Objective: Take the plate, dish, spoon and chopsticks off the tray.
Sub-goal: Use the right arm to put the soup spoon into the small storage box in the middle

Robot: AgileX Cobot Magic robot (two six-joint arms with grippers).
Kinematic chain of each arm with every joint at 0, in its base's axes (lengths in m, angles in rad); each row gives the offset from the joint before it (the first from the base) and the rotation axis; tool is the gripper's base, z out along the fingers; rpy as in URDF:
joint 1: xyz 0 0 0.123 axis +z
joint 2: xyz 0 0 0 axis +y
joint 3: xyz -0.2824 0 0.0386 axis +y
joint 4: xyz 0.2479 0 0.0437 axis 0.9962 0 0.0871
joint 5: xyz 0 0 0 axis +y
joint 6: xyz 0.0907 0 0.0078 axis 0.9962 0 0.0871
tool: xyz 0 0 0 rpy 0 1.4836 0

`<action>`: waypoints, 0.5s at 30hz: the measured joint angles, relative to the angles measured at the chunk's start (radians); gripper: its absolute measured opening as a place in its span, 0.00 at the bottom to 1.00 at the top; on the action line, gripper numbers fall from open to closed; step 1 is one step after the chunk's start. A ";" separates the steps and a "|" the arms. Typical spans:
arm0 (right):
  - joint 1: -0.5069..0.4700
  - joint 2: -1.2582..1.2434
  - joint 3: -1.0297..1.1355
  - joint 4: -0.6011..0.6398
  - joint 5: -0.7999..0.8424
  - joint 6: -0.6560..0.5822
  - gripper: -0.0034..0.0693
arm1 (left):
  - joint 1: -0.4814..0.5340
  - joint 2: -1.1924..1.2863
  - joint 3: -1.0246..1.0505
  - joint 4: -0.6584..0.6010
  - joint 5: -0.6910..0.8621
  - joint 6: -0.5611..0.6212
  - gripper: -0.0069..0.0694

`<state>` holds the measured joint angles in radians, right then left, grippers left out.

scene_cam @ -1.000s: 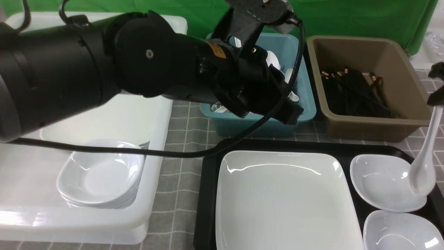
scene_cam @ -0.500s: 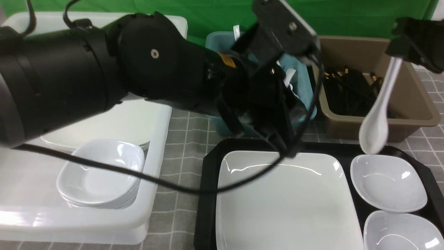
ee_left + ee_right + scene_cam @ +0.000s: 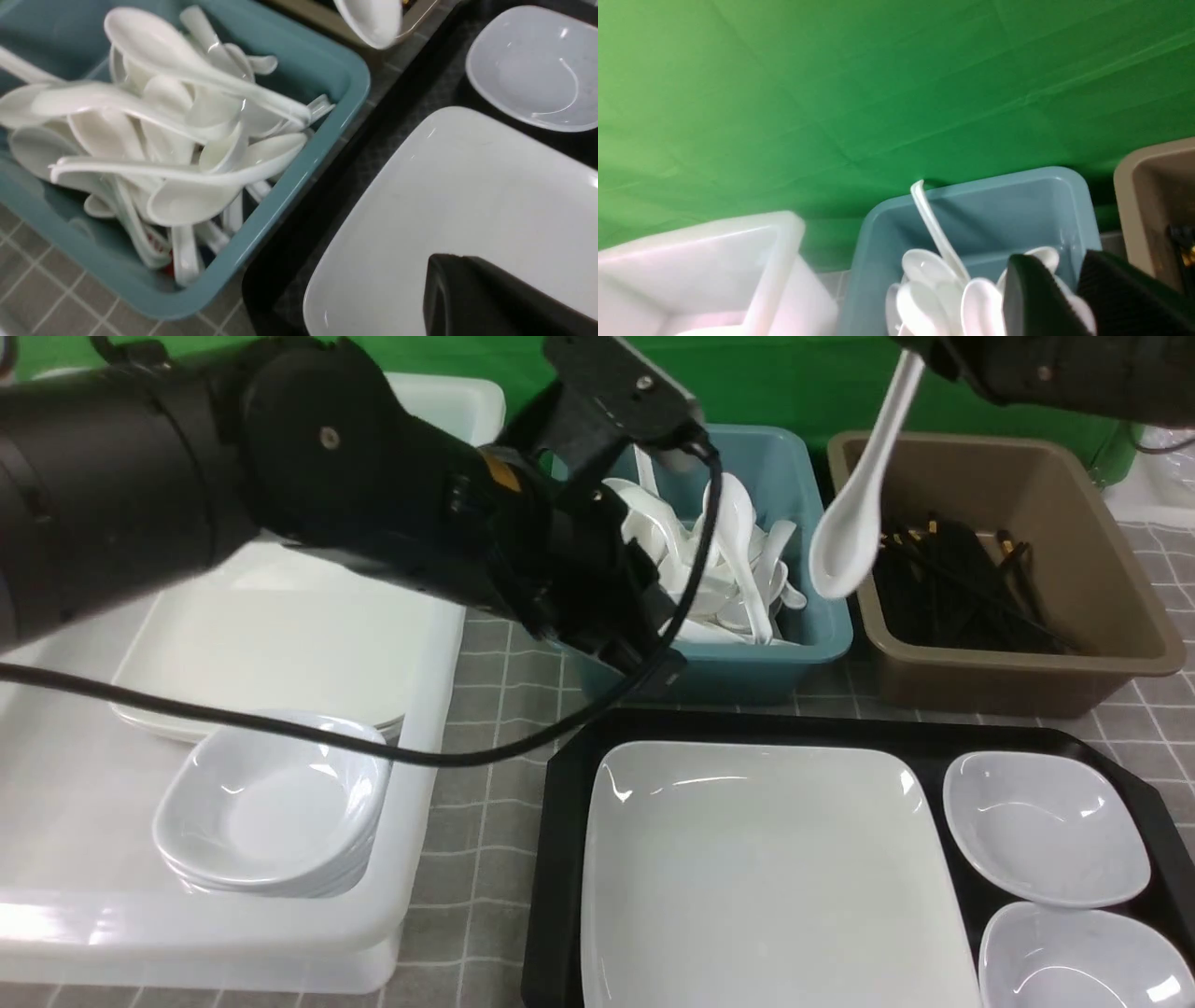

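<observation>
**Spoon in the air, plate on the tray**

Holds the spoon point(image 3: 854, 495) by the tip of its handle in the right gripper point(image 3: 934, 355), pinched tight at the top edge of the front view. Hangs it steeply, bowl down, clear of the tray point(image 3: 560, 803) and well above it; in the front view sets the bowl against the line where the teal bin point(image 3: 756, 672) meets the brown bin point(image 3: 1027, 681). Cannot tell which of the two lies under it.

Has the left gripper point(image 3: 653, 665) closed on nothing, up off the table point(image 3: 485, 691), in the front view just before the near wall of the teal bin and beyond the tray's far left corner.

Shows the plate point(image 3: 766, 877) flat on the tray, filling its left and middle, with two small dishes point(image 3: 1046, 831) on the tray's right, one nearer than the other. Finds the chopsticks point(image 3: 962, 588) among a black heap in the brown bin, and a pile of white spoons point(image 3: 709, 551) in the teal bin. Has, at the far left, a white bin point(image 3: 415, 821) with stacked dishes point(image 3: 271, 803) and flat white plates point(image 3: 280, 644) inside.
</observation>
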<state>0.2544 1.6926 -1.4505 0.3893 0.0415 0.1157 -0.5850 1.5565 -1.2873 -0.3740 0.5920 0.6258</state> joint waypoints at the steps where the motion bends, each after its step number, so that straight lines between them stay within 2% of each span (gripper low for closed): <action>1: 0.000 0.034 -0.021 0.001 0.000 0.000 0.27 | 0.007 0.000 0.000 0.000 0.012 0.000 0.09; 10: 0.011 0.273 -0.182 0.001 0.012 -0.002 0.30 | 0.016 0.000 0.000 0.002 0.035 -0.001 0.09; 14: 0.027 0.300 -0.198 0.002 0.046 -0.036 0.47 | 0.016 0.000 0.000 0.003 0.035 -0.003 0.09; 15: 0.036 0.302 -0.214 0.003 0.096 -0.081 0.63 | 0.016 0.000 0.000 0.003 0.035 -0.008 0.09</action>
<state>0.2904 1.9950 -1.6649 0.3919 0.1374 0.0348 -0.5690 1.5565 -1.2873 -0.3711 0.6269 0.6182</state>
